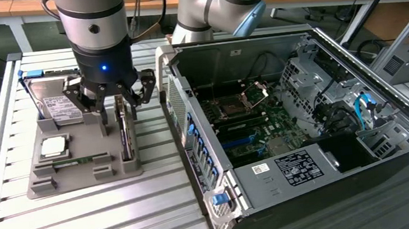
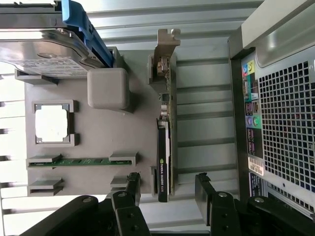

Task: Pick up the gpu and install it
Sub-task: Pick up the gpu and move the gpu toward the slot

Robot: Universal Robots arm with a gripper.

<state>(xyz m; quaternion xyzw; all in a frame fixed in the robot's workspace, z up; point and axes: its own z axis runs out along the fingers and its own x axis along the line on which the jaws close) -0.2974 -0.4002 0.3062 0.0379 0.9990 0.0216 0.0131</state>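
Black and thin, the gpu [image 1: 123, 133] stands on edge in the grey holder [image 1: 83, 179], at the exterior view's left of the open case [image 1: 243, 51]. I have the gripper [image 1: 118, 100] spread wide above it, gripping nothing.

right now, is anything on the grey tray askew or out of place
Nothing stands out: the gpu stands on edge in its slot on the tray; hard drive, processor and memory stick sit in theirs.
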